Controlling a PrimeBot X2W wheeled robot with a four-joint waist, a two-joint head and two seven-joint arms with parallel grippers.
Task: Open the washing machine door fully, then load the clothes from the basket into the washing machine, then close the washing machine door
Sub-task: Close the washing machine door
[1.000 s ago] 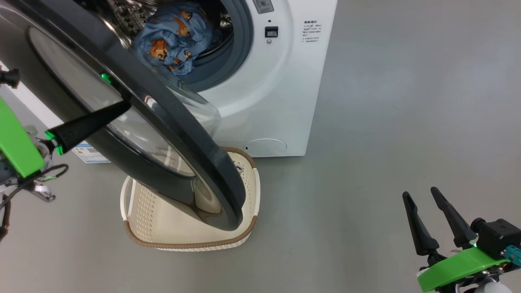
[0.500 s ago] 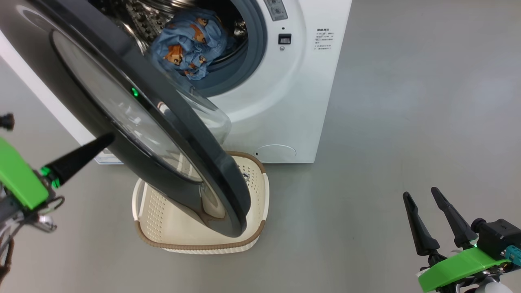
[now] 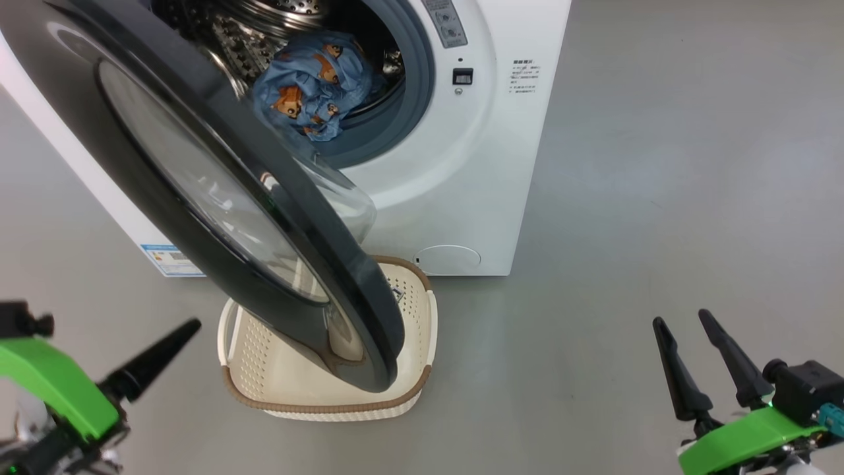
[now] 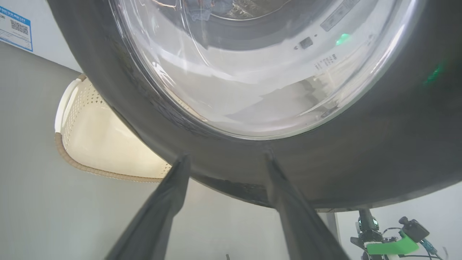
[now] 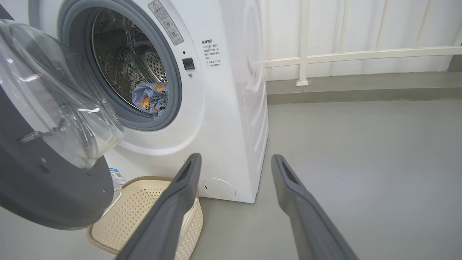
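At the left, the left wrist camera caught the left hand (image 4: 226,159) with its two fingers spread wide and nothing between them, aimed at the lower black rim of the washing machine door (image 4: 361,144). The head view showed that hand low beside the door and apart from it. The same wrist view also took in a blue label sticker (image 4: 16,27) on the machine's white front. The door hung part-open, swung out over the basket (image 3: 330,408), which stood on the grey floor (image 3: 659,198) just before the washing machine (image 3: 488,165). The clothes (image 3: 310,86) lay bundled inside the steel drum, close to the grey seal. Further right, the right hand (image 3: 680,318) hovered above the floor, fingers wide apart and holding nothing, well apart from the machine. Its wrist camera added the room: a white railing (image 5: 361,54) against a pale wall behind the machine.
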